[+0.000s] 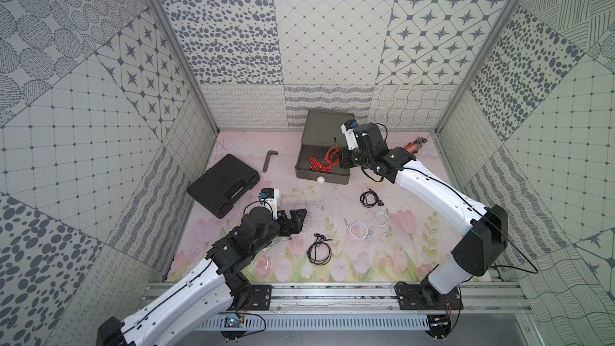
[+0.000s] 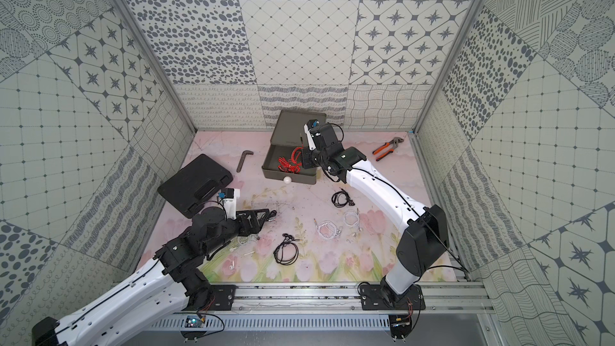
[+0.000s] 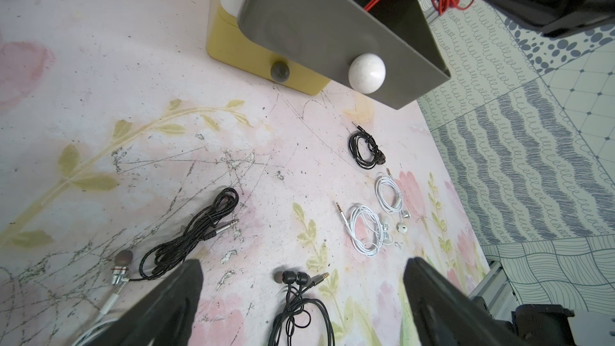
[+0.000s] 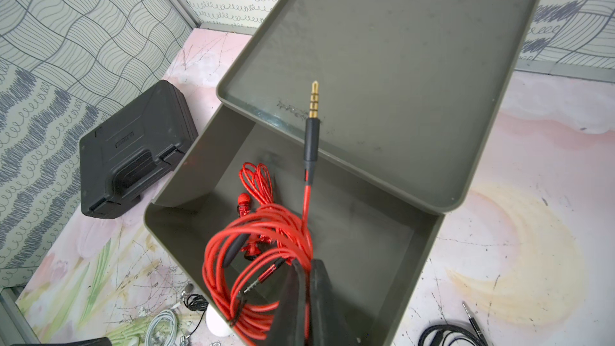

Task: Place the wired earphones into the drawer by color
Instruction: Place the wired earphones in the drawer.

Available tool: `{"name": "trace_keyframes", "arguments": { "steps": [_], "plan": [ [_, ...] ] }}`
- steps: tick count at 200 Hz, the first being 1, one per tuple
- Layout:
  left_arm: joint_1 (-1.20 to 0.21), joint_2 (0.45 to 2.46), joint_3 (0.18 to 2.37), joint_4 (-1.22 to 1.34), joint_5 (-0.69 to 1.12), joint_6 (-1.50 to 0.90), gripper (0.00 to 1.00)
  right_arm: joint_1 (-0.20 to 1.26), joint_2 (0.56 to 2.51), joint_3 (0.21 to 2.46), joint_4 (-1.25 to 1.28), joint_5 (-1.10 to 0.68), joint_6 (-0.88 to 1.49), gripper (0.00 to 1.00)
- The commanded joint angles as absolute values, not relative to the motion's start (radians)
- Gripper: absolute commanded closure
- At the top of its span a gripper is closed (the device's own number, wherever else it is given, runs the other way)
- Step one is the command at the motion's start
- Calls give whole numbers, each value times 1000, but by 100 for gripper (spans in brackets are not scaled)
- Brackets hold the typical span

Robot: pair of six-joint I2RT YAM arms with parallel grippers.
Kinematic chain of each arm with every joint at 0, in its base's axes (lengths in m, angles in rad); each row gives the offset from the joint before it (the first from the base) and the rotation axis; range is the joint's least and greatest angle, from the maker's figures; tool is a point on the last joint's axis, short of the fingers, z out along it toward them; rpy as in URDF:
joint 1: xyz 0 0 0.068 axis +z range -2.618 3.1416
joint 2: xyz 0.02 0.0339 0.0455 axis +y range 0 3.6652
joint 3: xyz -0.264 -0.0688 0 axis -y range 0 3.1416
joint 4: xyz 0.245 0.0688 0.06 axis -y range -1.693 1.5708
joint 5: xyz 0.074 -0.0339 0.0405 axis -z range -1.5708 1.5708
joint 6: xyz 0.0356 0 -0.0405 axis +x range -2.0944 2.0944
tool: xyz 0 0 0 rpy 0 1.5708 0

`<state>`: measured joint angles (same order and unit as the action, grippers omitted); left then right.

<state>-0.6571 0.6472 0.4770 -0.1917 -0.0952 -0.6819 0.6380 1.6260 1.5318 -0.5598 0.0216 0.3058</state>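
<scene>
**Inspector:** Where is the item in hand?

**Assessor:** The coiled red wired earphone bundle [image 4: 259, 228] hangs from the right gripper [image 4: 306, 272]. Its jaws are pinched together on a few strands of the cable. The bundle sits over the pulled-out dark grey plastic drawer with the white ball knob [image 4: 186, 174]. A 2nd red earphone bundle [image 4: 256, 181] lies on the drawer floor. I cannot tell whether the hanging loops touch that floor.

**Inspector:** Handling properties?

**Assessor:** I judge it very light, limp and a little springy. The thin cable keeps no shape, so the loops sag. The gold-tipped jack plug [image 4: 313, 101] stands free above the coil. On release a strand could snag on a finger or drape over the drawer wall. The earbuds are small and hard, which makes them poor holds. The best grip is a pinch across several strands where the coil is thickest, so the bundle lifts as 1 piece.

**Inspector:** And the other arm?

**Assessor:** The left gripper [image 3: 301, 269] has its jaws spread wide and holds nothing. It is above the floral mat [image 3: 100, 78], over a black rubber-tipped earphone bundle [image 3: 299, 311]. A white earphone bundle [image 1: 357, 229] lies on the mat with a 2nd white one [image 1: 381, 218] just beside it. They should handle the same way.
</scene>
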Motion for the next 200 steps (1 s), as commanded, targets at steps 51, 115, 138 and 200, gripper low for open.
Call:
{"name": "trace_keyframes", "arguments": {
  "steps": [51,115,138,200],
  "plan": [
    [-655,706,518,-153,-111,-695,1,629,1621,1499,-521,54,296,78],
    [-656,803,596,-142,-116,-699,1,615,1524,1461,-532,48,302,60],
    [-656,856,633,-135,-112,-707,1,604,1468,1421,-532,43,307,55],
    [-651,1049,725,-49,-62,-739,1,565,1291,1246,-495,32,296,42]
  ]
}}
